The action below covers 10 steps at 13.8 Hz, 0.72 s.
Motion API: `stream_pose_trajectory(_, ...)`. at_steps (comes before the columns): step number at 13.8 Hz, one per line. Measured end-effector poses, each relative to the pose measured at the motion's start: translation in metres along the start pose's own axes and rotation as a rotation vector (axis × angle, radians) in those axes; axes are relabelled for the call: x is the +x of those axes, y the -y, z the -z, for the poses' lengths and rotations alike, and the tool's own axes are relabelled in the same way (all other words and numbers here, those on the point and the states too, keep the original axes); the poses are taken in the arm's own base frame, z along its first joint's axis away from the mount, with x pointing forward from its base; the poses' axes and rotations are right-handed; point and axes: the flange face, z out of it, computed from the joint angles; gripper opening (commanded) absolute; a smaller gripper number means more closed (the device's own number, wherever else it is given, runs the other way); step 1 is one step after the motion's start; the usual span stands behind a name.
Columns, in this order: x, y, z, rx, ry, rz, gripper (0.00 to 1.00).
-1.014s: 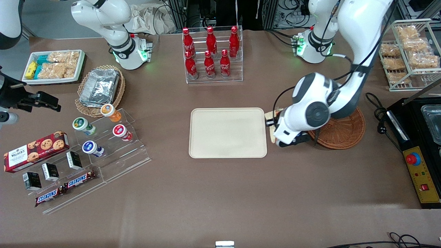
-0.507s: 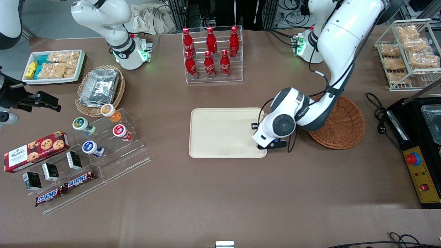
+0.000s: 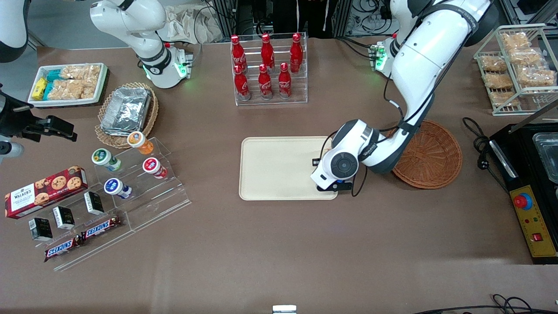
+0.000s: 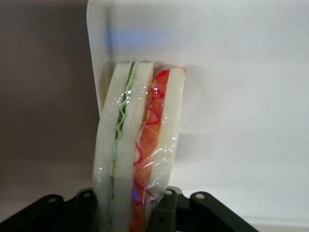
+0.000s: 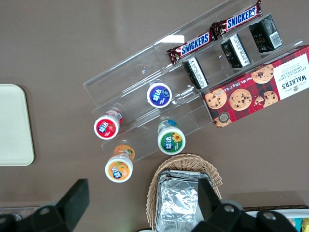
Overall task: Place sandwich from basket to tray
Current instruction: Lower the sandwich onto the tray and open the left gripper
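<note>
Sandwich (image 4: 137,150) in gripper (image 4: 130,212) above tray (image 3: 279,170)

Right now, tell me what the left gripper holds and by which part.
The gripper, over the cream-beige rectangular tray, is shut on the plastic-wrapped triangular white-bread sandwich, pinching one end across its bread faces.

I note the gripper (image 3: 324,185) above the tray (image 3: 270,170), at its edge nearest the basket (image 3: 436,157), the sandwich (image 4: 137,150) between its fingers.
</note>
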Motion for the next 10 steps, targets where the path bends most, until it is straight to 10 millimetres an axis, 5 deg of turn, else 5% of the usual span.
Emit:
stream_pose_trajectory(6, 0.007, 0.001, 0.020, 0.001, -0.044, 0.002, 1.00)
stream_pose_trajectory(10, -0.003, 0.020, 0.091, 0.024, -0.083, 0.033, 1.00)
